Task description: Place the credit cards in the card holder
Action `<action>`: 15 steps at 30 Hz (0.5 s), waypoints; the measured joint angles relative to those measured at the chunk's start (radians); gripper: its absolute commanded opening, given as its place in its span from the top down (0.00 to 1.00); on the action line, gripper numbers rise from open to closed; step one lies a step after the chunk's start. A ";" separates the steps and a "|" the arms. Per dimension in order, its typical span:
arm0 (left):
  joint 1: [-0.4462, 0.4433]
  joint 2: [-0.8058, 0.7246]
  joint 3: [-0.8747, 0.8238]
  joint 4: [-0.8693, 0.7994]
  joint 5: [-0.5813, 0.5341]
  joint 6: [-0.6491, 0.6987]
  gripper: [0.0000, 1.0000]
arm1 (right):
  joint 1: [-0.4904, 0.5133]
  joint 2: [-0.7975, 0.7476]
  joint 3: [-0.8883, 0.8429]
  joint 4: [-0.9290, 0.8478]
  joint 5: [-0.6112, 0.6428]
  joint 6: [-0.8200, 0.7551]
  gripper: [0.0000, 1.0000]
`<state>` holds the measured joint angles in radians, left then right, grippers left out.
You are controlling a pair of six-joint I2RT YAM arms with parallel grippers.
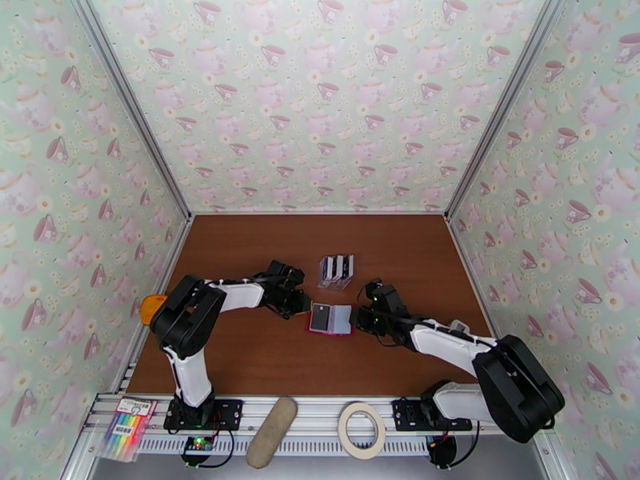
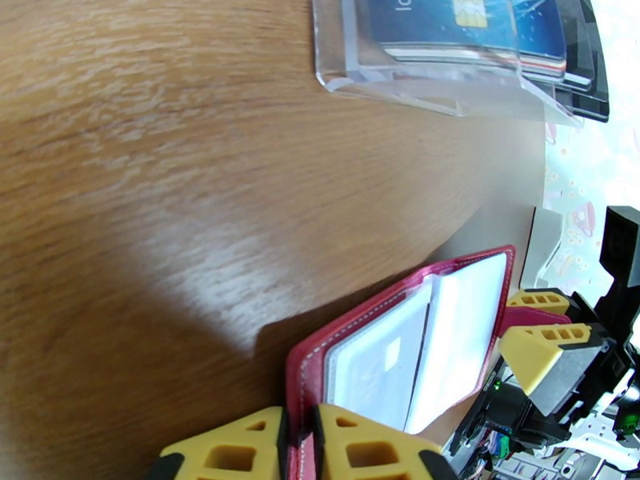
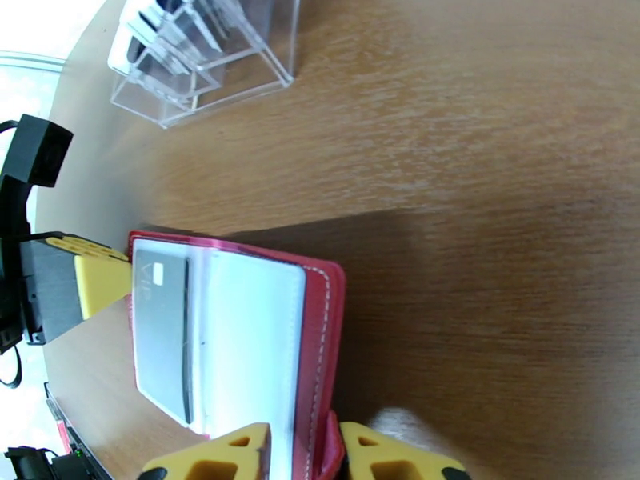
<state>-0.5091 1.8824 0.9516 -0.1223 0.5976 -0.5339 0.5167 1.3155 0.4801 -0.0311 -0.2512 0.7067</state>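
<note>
Card holder (image 1: 331, 319) open overhead — up close, left gripper (image 2: 300, 450) pinching, right gripper (image 3: 304, 454) straddling.

The red card holder (image 1: 330, 319) lies open and flat on the brown surface (image 1: 240, 354), clear pockets up. One dark card (image 3: 162, 330) with a chip is tucked inside, and the holder's outer edges sit between the fingers of my left gripper (image 2: 300, 430) and my right gripper (image 3: 308, 442). Just beyond it, the other credit cards (image 1: 337, 267), blue, black and white, stand on edge in a clear stand (image 3: 264, 70).
</note>
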 measured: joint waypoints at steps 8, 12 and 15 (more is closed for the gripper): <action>0.002 0.005 0.000 0.010 0.006 -0.009 0.88 | 0.000 -0.040 0.018 -0.006 -0.024 0.015 0.71; 0.002 0.008 0.000 0.015 0.008 -0.009 0.89 | 0.000 -0.062 0.044 -0.008 -0.034 0.024 0.71; 0.002 0.008 0.000 0.017 0.009 -0.009 0.89 | 0.000 -0.065 0.059 -0.005 -0.049 0.034 0.71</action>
<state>-0.5072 1.8908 0.9516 -0.1055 0.6064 -0.5430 0.5167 1.2503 0.5388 -0.0357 -0.3000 0.7406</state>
